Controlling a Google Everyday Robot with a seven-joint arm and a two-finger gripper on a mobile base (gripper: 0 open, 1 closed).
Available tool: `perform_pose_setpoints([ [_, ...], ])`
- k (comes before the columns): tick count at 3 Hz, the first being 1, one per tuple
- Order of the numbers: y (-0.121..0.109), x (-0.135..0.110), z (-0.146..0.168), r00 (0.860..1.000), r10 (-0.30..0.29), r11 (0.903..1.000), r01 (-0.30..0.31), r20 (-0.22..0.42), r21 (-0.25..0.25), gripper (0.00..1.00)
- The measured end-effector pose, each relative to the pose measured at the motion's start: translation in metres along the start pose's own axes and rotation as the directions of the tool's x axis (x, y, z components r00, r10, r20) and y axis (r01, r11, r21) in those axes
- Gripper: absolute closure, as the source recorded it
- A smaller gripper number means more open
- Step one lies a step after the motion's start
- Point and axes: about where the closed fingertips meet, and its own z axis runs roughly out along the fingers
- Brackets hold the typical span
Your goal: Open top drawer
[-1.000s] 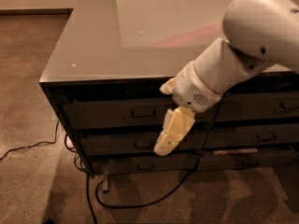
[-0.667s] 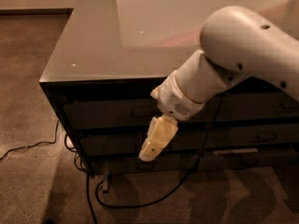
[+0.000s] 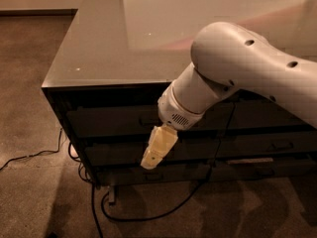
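The top drawer (image 3: 106, 120) is the uppermost dark front under the cabinet's grey top (image 3: 124, 43), and it sits flush with the fronts around it. Its small pull (image 3: 147, 122) shows just left of my arm's white wrist (image 3: 181, 108). My cream-coloured gripper (image 3: 150, 162) hangs down and to the left from that wrist. It is in front of the second drawer front (image 3: 111, 150), below the top drawer's pull, and holds nothing that I can see.
A third, lowest front (image 3: 129, 175) lies beneath. More drawer fronts (image 3: 277, 145) run along the right, partly behind my arm (image 3: 247, 68). Black cables (image 3: 143, 214) trail over the carpet at the cabinet's base and off to the left (image 3: 29, 156).
My arm has swung left across the cabinet front and now fills more of the view. The gripper has shifted left with it. The drawers look unchanged.
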Motion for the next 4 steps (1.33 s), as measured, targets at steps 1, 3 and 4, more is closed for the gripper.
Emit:
perform_pose_setpoints([
  [1,0.001,0.005,0.005,0.999,0.041,0.9991,-0.041,0.005,0.001,0.00],
  [3,-0.029,0.019,0.040,0.989,0.143,0.9890,-0.144,0.023,0.035,0.00],
  [4,-0.060,0.019,0.061,0.986,0.167,0.9809,-0.167,0.012,0.099,0.00],
])
